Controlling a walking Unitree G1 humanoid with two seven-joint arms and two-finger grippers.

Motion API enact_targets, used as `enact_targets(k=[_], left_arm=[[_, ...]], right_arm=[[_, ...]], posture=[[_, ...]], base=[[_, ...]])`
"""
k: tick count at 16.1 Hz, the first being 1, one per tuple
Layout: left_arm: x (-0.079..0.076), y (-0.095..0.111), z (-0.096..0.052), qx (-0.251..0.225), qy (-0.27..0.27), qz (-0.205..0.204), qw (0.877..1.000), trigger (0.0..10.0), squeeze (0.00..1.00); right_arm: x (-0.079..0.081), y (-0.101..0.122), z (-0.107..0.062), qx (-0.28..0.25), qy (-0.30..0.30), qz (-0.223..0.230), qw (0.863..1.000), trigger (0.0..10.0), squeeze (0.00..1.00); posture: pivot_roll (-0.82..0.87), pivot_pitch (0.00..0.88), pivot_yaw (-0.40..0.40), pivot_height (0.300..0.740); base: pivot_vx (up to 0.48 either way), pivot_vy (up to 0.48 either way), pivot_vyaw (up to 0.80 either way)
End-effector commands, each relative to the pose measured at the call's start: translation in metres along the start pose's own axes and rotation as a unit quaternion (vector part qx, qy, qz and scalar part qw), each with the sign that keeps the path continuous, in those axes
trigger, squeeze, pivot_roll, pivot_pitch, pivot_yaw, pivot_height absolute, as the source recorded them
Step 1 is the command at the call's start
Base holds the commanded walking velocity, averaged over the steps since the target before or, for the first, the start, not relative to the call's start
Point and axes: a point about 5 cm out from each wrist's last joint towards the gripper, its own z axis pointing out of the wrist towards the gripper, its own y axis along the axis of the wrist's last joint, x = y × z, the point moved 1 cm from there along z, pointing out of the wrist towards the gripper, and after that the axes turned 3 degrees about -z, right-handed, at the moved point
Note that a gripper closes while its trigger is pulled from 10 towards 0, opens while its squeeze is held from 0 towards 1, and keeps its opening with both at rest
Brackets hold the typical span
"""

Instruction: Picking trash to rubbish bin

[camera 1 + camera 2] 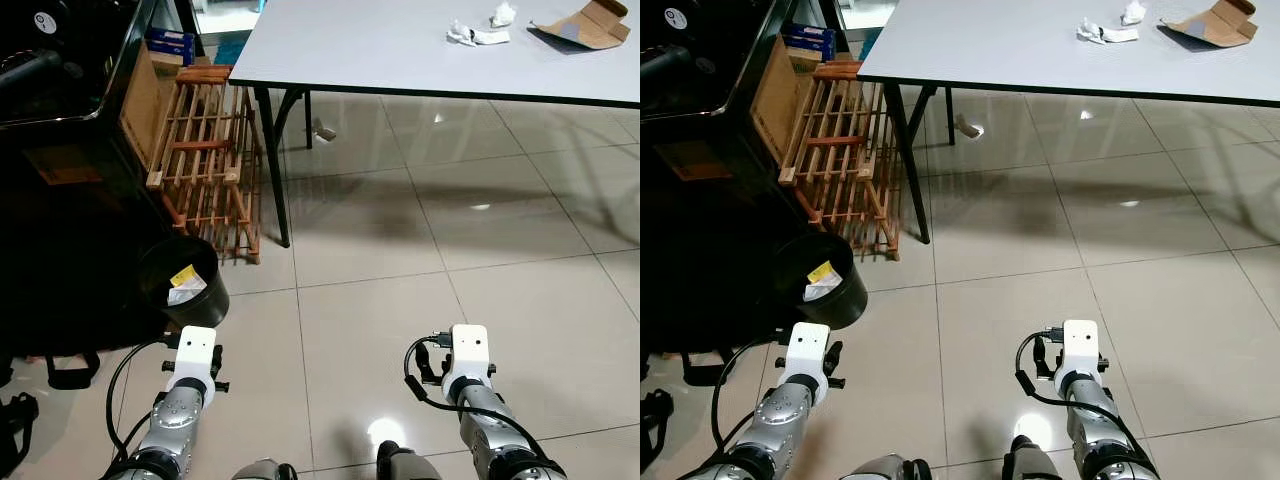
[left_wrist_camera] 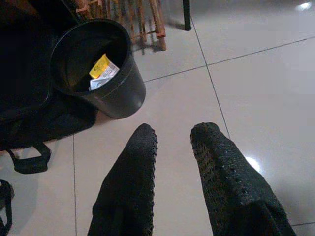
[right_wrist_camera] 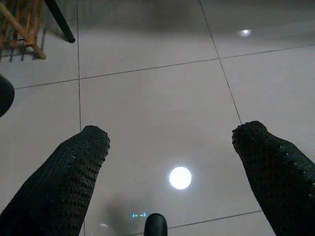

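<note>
On floor: bin (image 1: 185, 283) upright, mouth up | tabletop: tissue (image 1: 477, 35)

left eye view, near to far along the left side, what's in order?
left arm → black bin holding some trash → wooden rack → table

Silver arms (image 1: 172, 415), white wrist blocks (black cables), studded black fingers (image 2: 129, 182)

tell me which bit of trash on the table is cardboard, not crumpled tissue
The flattened brown cardboard piece at the table's far right corner. The two white crumpled tissues lie just left of it.
</note>
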Motion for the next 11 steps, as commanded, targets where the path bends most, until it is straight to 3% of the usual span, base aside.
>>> enact_targets(k=[1,11], left_arm=[[0.0011,-0.0062,-0.0019,0.013,0.001,0.002,1.0,10.0,0.0],[0.0017,-0.0036,-0.0007,0.011,0.001,0.007,1.0,10.0,0.0]], right_arm=[[-0.0017,-0.0093,-0.0034,0.014,-0.003,0.003,1.0,10.0,0.0],[-0.0025,-0.0083,-0.0031,0.013,-0.005,0.004,1.0,10.0,0.0]], posture=[[-0.03,0.14,0.075,0.74],[-0.03,0.166,0.072,0.74]], base=[[0.0,0.0,0.0],[0.0,0.0,0.0]])
